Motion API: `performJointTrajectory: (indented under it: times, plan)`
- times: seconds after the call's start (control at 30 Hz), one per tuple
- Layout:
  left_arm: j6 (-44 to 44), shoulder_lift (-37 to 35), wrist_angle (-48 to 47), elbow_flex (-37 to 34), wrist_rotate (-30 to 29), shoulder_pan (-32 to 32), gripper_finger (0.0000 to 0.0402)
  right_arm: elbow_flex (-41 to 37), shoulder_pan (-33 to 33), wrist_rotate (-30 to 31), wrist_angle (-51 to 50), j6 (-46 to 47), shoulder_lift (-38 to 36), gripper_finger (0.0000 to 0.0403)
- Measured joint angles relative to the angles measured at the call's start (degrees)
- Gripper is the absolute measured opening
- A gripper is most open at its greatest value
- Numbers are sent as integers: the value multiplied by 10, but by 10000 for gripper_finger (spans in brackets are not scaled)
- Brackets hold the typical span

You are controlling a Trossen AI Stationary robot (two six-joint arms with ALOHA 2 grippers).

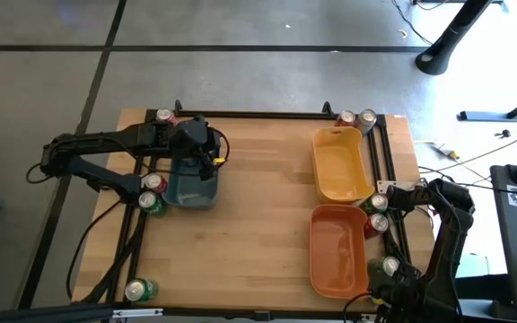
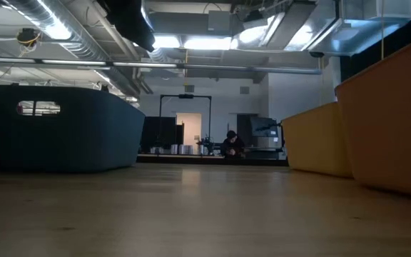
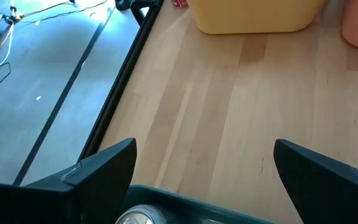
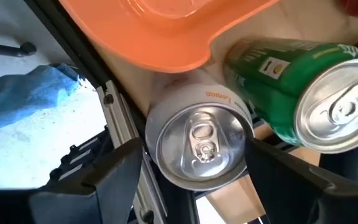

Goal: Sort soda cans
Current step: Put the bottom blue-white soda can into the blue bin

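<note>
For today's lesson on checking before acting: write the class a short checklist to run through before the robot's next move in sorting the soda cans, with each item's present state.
1. Right gripper around one can: ok, its fingers flank the silver can.
2. Can firmly gripped: cannot tell.
3. Neighbour apart from it: not ok, the green can lies against the silver one.
4. Orange bin has room: ok, it looks empty.
5. Left gripper free: ok, open above the blue-grey bin, a can top below it.

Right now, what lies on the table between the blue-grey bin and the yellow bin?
Only bare wood. In the high view, nothing stands between the blue-grey bin and the yellow bin; the left wrist view shows the same stretch bare.
</note>
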Motion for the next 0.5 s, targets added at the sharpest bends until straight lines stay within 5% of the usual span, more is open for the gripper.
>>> performJointTrajectory:
  times: [0.33,0.5]
  plan:
    - [0,0,0,0,0,0,367,0,0,3,-1,0,0,285]
    - [-2,0,0,0,0,0,367,0,0,2,-1,0,0,324]
